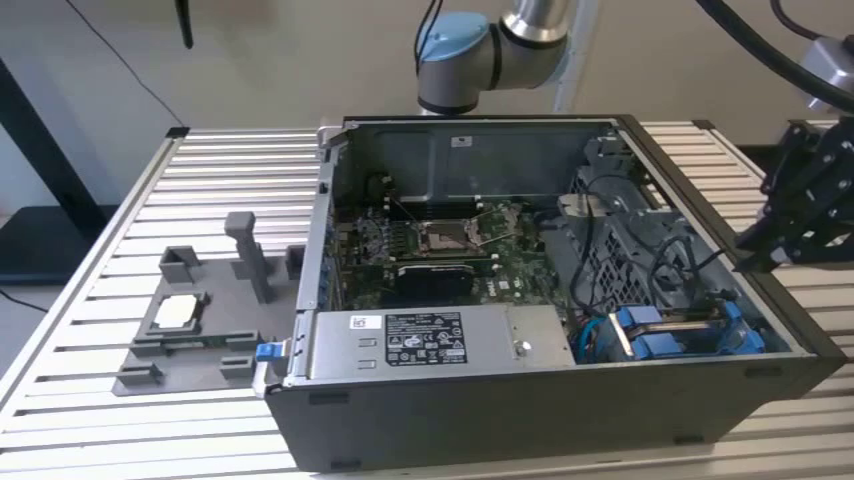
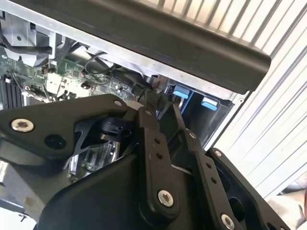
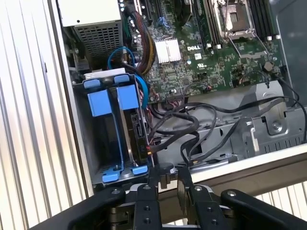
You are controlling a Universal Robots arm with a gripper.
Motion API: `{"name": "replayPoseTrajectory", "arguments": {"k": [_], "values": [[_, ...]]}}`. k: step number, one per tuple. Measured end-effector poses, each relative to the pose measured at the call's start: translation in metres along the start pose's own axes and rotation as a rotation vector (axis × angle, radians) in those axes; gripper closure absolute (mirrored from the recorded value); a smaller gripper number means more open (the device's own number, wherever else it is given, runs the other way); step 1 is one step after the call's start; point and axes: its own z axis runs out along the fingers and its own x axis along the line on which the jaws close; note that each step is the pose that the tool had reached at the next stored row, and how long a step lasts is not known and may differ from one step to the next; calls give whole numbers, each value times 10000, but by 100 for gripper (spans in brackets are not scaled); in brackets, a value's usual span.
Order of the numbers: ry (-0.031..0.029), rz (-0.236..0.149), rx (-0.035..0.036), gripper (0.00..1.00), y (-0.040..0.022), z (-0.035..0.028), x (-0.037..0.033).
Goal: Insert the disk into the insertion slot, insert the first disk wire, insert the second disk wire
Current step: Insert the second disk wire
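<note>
Work surface: slatted metal table carrying an open computer case.
Gripper: hangs above the case's side wall at the exterior view's right. In both wrist views the two black fingers stand a narrow gap apart, with a black cable's connector end between them.
Insertion slot: grey metal bay in the near corner of the case, at the exterior view's right.
Disk: seated in the insertion slot, its blue carrier lying lengthwise in the bay. It is well apart from the gripper.
Second carrier: another blue carrier lies just beside the first in the same bay.
Blue cable: loops between the bay and the power-supply box.
Black cables: lie in loose loops just beside the bay. Whether any of them is plugged into the disk cannot be told.
Motherboard: sits on the case floor, beyond the power-supply box.
Fixture: a grey moulded holder rests on the table at the exterior view's left, apart from the case.
</note>
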Motion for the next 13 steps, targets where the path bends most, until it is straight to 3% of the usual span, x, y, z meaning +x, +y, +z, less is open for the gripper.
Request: {"name": "replayPoseTrajectory", "arguments": {"k": [7, 13], "values": [[-219, 104, -30, 69, -24, 27, 36], [-514, 178, -82, 69, -47, 72, 59]]}}
